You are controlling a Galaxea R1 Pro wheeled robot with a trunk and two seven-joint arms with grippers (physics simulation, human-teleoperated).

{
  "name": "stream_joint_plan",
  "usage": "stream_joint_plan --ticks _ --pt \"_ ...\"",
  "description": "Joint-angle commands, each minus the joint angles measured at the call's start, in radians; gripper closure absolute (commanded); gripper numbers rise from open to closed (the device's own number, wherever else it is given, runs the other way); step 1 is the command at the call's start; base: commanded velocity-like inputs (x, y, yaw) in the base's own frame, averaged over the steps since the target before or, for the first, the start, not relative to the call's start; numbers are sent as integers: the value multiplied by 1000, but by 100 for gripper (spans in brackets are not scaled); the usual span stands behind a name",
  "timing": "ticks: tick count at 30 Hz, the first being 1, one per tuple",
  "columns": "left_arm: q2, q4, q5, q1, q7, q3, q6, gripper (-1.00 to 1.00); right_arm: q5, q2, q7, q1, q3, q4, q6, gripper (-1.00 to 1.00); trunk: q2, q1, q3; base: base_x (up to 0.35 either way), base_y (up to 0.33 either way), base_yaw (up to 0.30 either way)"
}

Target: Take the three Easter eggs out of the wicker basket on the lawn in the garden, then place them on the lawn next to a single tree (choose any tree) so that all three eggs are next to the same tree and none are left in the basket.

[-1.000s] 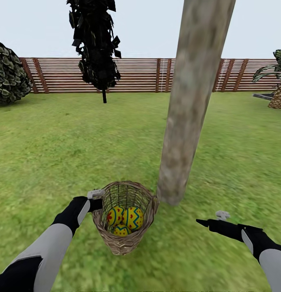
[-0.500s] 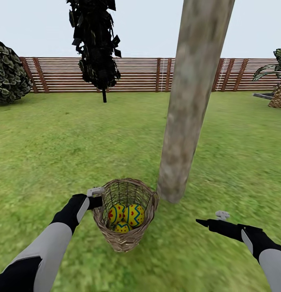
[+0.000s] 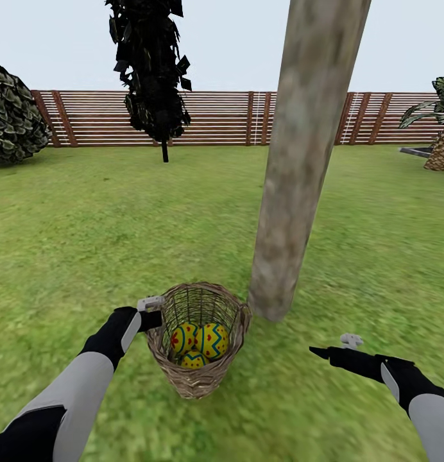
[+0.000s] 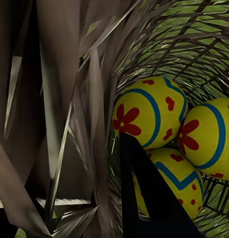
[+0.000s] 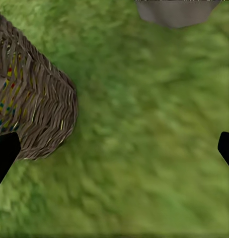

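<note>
Left gripper clamped on wicker basket rim; three Easter eggs inside; basket held above lawn just beside tree; right gripper spread wide, empty, above grass.

1. A brown horizontal-slat fence runs across the far edge of the grass.
2. A black-leaved thin-stemmed tree stands before it.
3. A round dark bush sits at the far left.
4. A palm stands at the far right.
5. Pale, even sky overhead.

Head camera high over lawn; wrist cameras close (shared: wicker basket).
</note>
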Motion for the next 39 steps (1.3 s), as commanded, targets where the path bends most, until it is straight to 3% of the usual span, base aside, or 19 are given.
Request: stream_joint_plan --ticks 1,6,7,19,32,37,39 --pt "-2 38 -20 1 4 6 -30 100 8 1 6 -1 -8 -1 8 -100 0 0 -1 0 0 0" --pt "-2 41 -20 1 4 8 -29 100 7 -1 6 -1 -8 -2 8 -100 0 0 -1 0 0 0" --pt "-2 44 -20 1 4 8 -29 -100 8 -1 6 0 -8 -2 8 -100 0 0 -1 0 0 0" --pt "-2 37 -20 1 4 8 -30 -100 7 -1 6 0 -8 -2 8 -100 0 0 -1 0 0 0" --pt "0 36 -20 1 6 11 -29 -100 6 -3 8 -1 -8 -1 8 -100 91 -50 40 0 0 0" --pt "-1 36 -20 1 4 10 -20 -100 5 -13 11 -1 -14 -19 18 -100 126 -69 55 -249 0 0" --pt "0 18 -19 1 -12 11 -11 -100 5 -34 12 0 -14 -70 20 -100 140 -76 62 -332 0 0"
